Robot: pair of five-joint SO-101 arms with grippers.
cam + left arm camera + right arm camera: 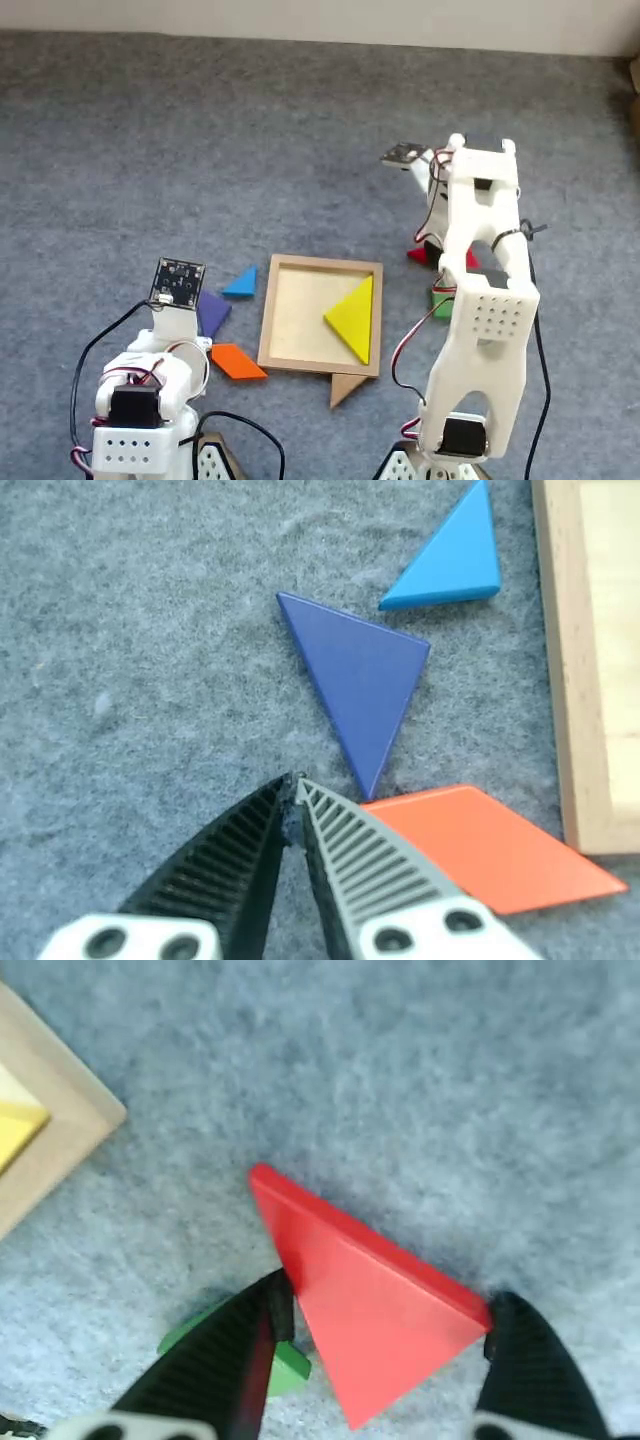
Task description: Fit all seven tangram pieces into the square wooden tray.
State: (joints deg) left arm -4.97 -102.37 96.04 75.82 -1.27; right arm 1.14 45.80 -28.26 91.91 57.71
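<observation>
The square wooden tray (268, 318) lies mid-table with a yellow triangle (352, 318) inside at its right. Left of it lie a light blue triangle (240, 284) (455, 555), a dark blue triangle (212, 312) (360, 675) and an orange parallelogram (237, 361) (490, 845). My left gripper (293, 785) is shut and empty, its tips just short of the dark blue triangle's point. My right gripper (390, 1305) holds a red triangle (375, 1300) (418, 255) between its fingers, right of the tray. A green piece (290, 1365) (441, 303) lies under one finger.
A tan triangle (345, 388) rests on the carpet just below the tray's near right corner. The tray's rim (565, 680) (60, 1130) borders both wrist views. Grey carpet stretches open behind the tray and to the far left.
</observation>
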